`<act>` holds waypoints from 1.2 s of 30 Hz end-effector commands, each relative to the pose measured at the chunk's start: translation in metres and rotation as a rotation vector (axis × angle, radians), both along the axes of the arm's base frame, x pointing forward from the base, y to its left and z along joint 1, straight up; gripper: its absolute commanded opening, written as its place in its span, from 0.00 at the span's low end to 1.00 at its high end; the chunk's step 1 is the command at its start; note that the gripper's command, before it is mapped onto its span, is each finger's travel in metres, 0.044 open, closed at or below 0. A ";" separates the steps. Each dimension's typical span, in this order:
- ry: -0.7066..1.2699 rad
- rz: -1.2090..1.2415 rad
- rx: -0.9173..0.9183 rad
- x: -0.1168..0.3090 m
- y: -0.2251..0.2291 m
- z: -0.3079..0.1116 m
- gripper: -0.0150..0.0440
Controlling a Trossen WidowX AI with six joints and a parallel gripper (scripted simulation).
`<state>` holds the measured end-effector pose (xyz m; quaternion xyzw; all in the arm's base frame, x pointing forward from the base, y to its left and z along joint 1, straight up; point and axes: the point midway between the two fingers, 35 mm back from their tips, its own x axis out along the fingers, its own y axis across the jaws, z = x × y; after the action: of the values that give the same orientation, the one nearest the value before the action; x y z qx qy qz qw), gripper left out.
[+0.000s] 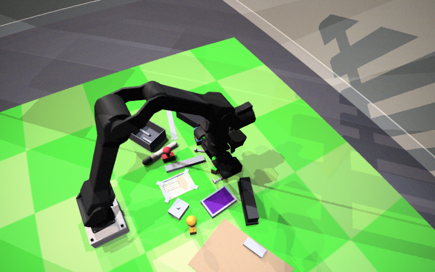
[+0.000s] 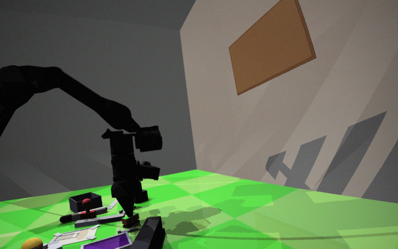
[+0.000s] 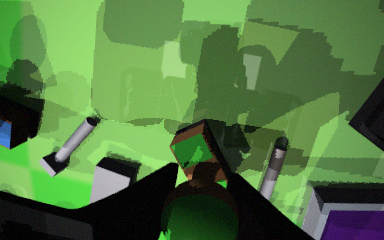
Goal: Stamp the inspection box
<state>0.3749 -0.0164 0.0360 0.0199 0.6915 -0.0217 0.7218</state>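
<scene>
The green stamp (image 1: 214, 170) (image 2: 130, 220) (image 3: 192, 150) stands upright on the bench. My gripper (image 1: 214, 161) (image 2: 129, 215) (image 3: 202, 176) points down over it, shut on its round knob, one finger at each side. The base lettering is not readable. The purple ink pad (image 1: 218, 201) (image 2: 110, 244) (image 3: 355, 227) lies close by, its lid off. The taped card (image 1: 171, 188) (image 2: 66, 239) lies towards the arm's base, with a tan patch; its box is not clear. A red stamp (image 1: 167, 156) (image 2: 87, 211), a yellow stamp (image 1: 191, 222) (image 2: 32, 243) and a partly hidden blue stamp (image 3: 5, 132) also stand there.
Small pale pins (image 1: 218, 180) (image 3: 76, 140) lie either side of the green stamp. A long black block (image 1: 248, 202) (image 2: 150, 230) is beyond the pad. A grey bar (image 1: 185, 163), a thick marker (image 1: 153, 156), an open dark box (image 1: 140, 141) and a brown board (image 1: 224, 243) lie around.
</scene>
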 end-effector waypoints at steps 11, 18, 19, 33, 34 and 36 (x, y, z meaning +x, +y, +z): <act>-0.001 0.000 0.001 0.000 0.000 0.004 0.25; 0.000 0.000 0.001 0.001 0.000 0.007 0.25; 0.000 0.000 0.001 0.001 0.000 0.008 0.25; 0.000 0.000 0.002 0.001 0.000 0.015 0.25; 0.000 0.000 0.002 0.001 0.000 0.015 0.25; 0.000 0.000 0.002 0.001 0.000 0.016 0.25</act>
<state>0.3756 -0.0167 0.0479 0.0201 0.6934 -0.0219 0.7199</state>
